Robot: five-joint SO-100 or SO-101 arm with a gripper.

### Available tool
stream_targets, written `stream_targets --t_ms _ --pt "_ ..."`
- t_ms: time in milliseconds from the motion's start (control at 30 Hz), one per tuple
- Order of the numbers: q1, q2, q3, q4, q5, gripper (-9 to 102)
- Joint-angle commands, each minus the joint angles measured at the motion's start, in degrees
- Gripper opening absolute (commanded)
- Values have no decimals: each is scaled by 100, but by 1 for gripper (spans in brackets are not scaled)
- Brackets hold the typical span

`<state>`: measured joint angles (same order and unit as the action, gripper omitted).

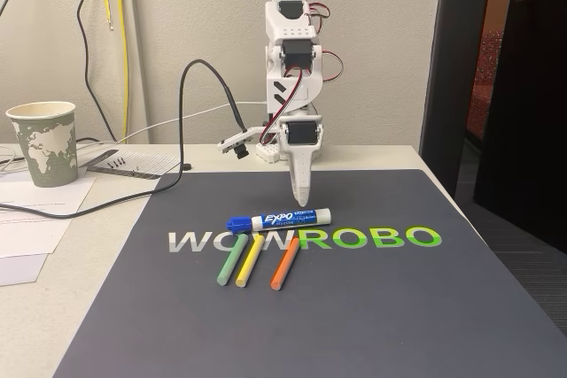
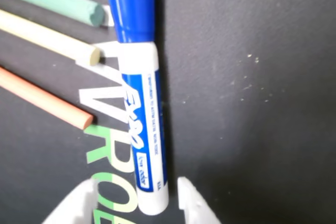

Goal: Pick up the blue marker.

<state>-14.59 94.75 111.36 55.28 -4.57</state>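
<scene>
Blue marker [image 2: 139, 103] lies flat — its end between the open hand [image 2: 139, 203] tips.

I'm watching through a fixed view facing the arm [image 1: 292, 86] head-on across the mat [image 1: 372, 307], while my wrist view is looking straight down, close; both are sharing the blue marker [image 1: 279, 219] [image 2: 137, 98].
</scene>
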Motion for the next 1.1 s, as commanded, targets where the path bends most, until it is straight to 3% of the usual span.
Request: stream_targets --t_ms 0,1067 --pt "18 -9 -281 0 -97 22" --pt "167 -1266 -1318 325 -879 11"
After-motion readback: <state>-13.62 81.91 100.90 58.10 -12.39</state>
